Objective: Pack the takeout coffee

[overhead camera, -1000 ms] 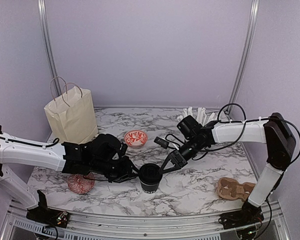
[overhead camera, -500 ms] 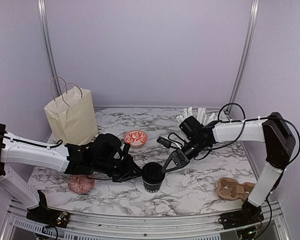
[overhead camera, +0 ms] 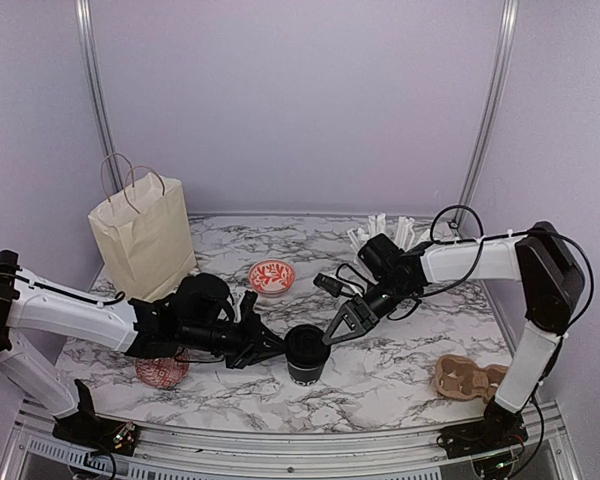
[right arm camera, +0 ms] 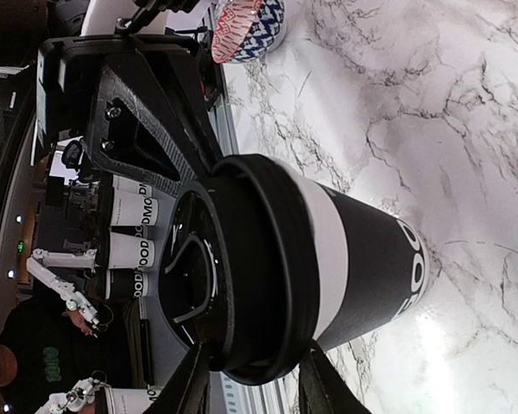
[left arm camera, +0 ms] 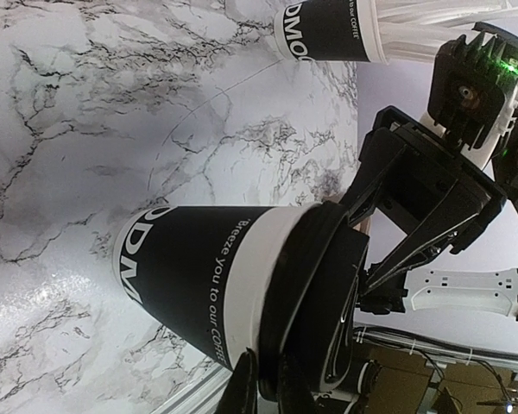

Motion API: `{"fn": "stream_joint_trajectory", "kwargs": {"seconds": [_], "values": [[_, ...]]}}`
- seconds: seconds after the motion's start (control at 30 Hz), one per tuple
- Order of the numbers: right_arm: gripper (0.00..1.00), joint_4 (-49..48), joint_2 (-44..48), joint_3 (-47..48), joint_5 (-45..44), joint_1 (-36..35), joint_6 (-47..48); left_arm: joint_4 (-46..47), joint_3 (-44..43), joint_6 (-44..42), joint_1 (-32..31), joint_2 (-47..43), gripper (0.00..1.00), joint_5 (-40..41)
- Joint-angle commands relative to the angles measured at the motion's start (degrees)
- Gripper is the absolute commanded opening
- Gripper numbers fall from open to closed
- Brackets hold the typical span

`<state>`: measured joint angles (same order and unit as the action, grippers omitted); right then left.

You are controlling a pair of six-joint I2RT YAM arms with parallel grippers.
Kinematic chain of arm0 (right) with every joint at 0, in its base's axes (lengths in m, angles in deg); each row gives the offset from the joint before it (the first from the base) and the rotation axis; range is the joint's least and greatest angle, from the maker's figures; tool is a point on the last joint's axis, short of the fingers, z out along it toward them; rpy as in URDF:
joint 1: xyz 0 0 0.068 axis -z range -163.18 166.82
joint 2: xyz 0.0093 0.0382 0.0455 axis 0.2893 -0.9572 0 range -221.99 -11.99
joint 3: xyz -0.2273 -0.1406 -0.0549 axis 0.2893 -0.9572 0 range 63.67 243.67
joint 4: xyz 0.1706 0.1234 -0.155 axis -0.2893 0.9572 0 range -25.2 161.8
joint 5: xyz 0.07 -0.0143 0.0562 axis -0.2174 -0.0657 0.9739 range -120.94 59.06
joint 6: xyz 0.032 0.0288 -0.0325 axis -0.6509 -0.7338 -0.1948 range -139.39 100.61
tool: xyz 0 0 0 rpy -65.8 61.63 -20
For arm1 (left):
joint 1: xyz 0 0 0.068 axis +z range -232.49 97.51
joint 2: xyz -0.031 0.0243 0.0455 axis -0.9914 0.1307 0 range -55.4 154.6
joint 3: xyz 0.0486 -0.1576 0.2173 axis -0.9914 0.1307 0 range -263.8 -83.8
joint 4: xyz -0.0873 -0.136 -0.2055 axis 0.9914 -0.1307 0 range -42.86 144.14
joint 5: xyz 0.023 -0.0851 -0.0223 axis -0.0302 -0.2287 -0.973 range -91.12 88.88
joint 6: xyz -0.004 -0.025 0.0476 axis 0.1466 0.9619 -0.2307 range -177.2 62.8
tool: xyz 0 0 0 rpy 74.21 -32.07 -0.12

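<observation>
White print on the cup [left arm camera: 198,285] reads "Breeze you to our COFFEE". The cup stands at lower centre of the marble table [overhead camera: 400,370], its black lid [right arm camera: 242,267] seated on the rim. The left gripper [overhead camera: 270,345] and right gripper [overhead camera: 332,333] flank the lid, the left nearly shut, the right partly open; whether any fingertip touches it is unclear. A paper bag [overhead camera: 140,235] stands at left against lilac walls.

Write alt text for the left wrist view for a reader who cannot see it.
A black paper cup with white print stands on a marble table, a black lid sitting on its white rim. The right gripper reaches in at the lid from the far side. A second black cup holding white wrapped straws stands behind.
</observation>
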<state>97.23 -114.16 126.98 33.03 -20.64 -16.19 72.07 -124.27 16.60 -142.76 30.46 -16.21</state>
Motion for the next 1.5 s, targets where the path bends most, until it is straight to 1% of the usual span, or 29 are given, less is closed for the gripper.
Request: {"fn": "stream_joint_trajectory", "kwargs": {"seconds": [0.0,0.07,0.13,0.17,0.2,0.23,0.3,0.37,0.43,0.5,0.53,0.6,0.67,0.73,0.83,1.0,1.17,1.3,1.37,1.47], "values": [[0.32,-1.91,-5.63,-0.25,-9.78,-3.9,1.55,-4.14,4.5,3.06,0.64,8.18,0.06,-1.13],[0.31,-1.2,-6.36,0.07,-11.88,-3.79,1.81,-4.13,4.68,3.25,1.44,9.88,0.06,-2.44],[0.31,-0.46,-6.93,0.52,-13.55,-3.84,2.02,-4.22,5.03,3.14,1.93,11.15,0.16,-3.43],[0.31,-0.17,-7.08,0.72,-14.17,-3.78,2.19,-4.27,5.0,2.82,1.99,11.79,0.18,-3.68],[0.31,0.02,-7.16,0.76,-14.81,-3.8,2.24,-4.31,4.96,2.68,2.0,12.35,0.19,-4.01],[0.31,0.19,-7.14,0.82,-15.3,-3.82,2.29,-4.31,4.84,2.5,2.0,12.87,0.16,-4.23],[0.31,0.29,-7.16,0.74,-15.23,-3.77,2.5,-4.14,4.26,1.2,2.0,13.37,0.05,-4.35],[0.31,0.06,-7.32,0.58,-14.22,-3.81,2.35,-4.13,3.33,0.19,2.0,13.9,0.06,-4.65],[0.31,0.05,-7.69,0.79,-13.92,-3.81,2.37,-4.07,2.45,-0.75,2.0,14.29,0.11,-4.74],[0.31,0.16,-8.27,0.93,-13.32,-3.79,2.34,-3.68,2.09,-0.92,2.0,14.77,0.1,-4.95],[0.31,0.11,-8.81,0.79,-12.32,-3.78,2.21,-2.16,2.15,-0.98,2.0,15.57,0.12,-5.48],[0.31,0.1,-9.29,0.53,-11.14,-3.78,2.16,0.01,2.18,-0.81,2.0,16.56,0.23,-6.67],[0.31,0.22,-9.67,0.52,-10.67,-3.85,2.07,4.65,3.37,0.67,2.06,17.43,0.25,-7.81],[0.31,0.18,-9.69,0.43,-10.62,-3.75,2.07,9.01,5.07,2.84,2.16,18.02,0.23,-8.0],[0.31,0.01,-9.7,0.17,-10.61,-3.82,1.98,11.5,6.24,4.11,2.26,18.45,0.17,-7.55],[0.31,0.01,-10.51,0.41,-9.6,-3.77,1.82,14.43,7.24,4.2,2.42,17.76,0.18,-6.8],[0.3,-0.04,-10.92,0.67,-7.91,-3.82,1.63,17.54,8.22,4.81,2.86,17.31,0.15,-5.57],[0.31,0.59,-10.62,0.68,-4.85,-3.83,2.04,19.8,8.16,5.55,3.04,18.44,0.13,-5.78],[0.33,0.98,-10.27,0.68,-3.45,-3.82,2.43,20.03,7.36,5.59,3.42,18.99,0.16,-6.33],[0.33,1.73,-9.22,0.64,-3.49,-3.71,3.02,19.24,6.64,5.55,3.74,18.44,0.29,-6.78]]}}
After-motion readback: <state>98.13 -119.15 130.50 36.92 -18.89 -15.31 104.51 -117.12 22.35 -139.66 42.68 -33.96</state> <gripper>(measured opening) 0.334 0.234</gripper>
